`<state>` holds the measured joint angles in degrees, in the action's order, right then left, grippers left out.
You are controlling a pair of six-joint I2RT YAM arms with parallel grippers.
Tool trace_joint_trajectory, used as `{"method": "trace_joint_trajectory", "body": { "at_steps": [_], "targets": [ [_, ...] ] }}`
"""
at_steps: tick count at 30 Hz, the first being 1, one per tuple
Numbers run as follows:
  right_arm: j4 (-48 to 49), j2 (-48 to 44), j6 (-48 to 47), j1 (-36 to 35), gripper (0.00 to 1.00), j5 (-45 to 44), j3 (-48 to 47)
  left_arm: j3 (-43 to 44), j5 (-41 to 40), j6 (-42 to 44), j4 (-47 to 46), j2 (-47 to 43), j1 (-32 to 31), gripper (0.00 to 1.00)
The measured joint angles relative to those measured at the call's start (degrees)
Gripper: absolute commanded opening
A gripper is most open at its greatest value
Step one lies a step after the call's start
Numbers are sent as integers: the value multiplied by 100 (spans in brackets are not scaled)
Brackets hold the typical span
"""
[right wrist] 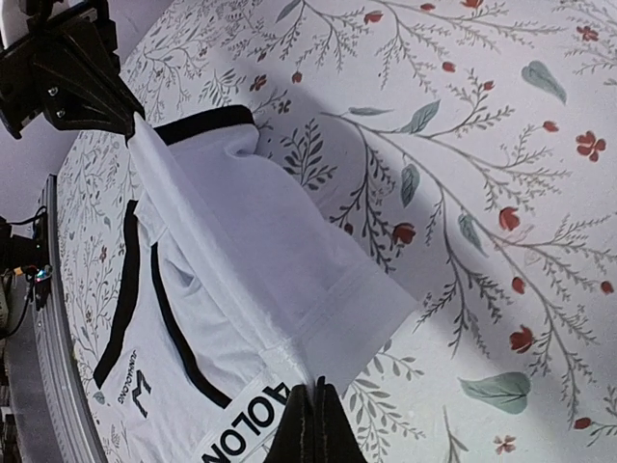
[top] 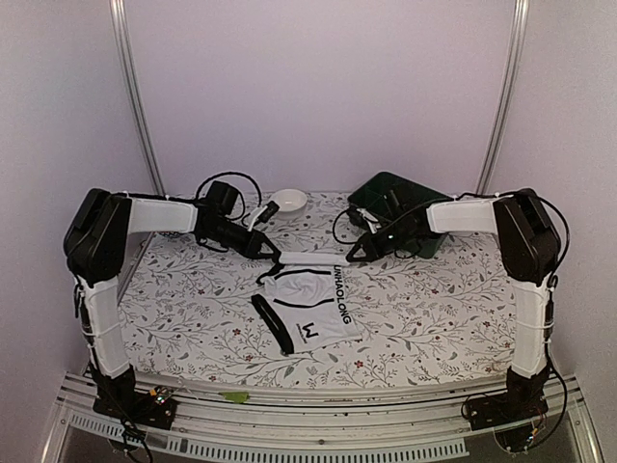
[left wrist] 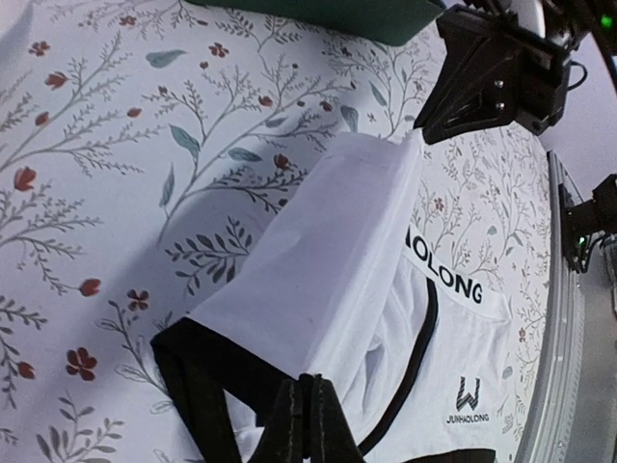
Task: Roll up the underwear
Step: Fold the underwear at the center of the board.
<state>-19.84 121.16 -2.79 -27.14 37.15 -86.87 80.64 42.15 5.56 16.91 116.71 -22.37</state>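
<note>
Top external view: the underwear (top: 313, 307) lies on the floral tablecloth (top: 434, 309), on the near side of the white bowl (top: 288, 200), toward the arm bases. Its far edge is picked up and stretched as a narrow white strip between the two grippers. The left gripper (top: 273, 255) sits just near of the bowl. The right gripper (top: 353, 255) is to the bowl's right and slightly nearer. Each has its jaws pressed together, pinching one end of that edge. Both wrist views confirm this: the closed fingertips (left wrist: 307, 424) bite a thin bit of cloth at the bottom of each frame, with the other gripper at the far end of the fold.

My reading is that the roll is only starting. One fold is raised, and most of the garment is flat on the cloth nearer the bases than the bowl.

The main risk is the grip, since each pinch seems to hold only a small corner of soft fabric. If the arms pull apart too hard, or one leads the other, a corner could slip free and the fold would drop. Uneven travel would also skew the roll into a cone. The middle of the strip has no support, so it may sag and bunch rather than turn over cleanly. A black band (top: 273, 324) trails loose on the garment's left, toward the arm bases. It could be left out of the roll or drag the cloth askew.
</note>
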Motion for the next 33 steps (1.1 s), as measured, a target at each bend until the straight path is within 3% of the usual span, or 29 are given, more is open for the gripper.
{"method": "trace_joint_trajectory", "body": {
  "at_steps": [13, 33],
  "targets": [
    [229, -793, 197, -404, 0, 234, 1484, -1912, 44, -164, -387, -1471, -802, 0],
    [367, -1493, 407, -693, 0, 525, 2802, -3407, 42, -765, -789, -2122, -1611, 0]
  ]
}}
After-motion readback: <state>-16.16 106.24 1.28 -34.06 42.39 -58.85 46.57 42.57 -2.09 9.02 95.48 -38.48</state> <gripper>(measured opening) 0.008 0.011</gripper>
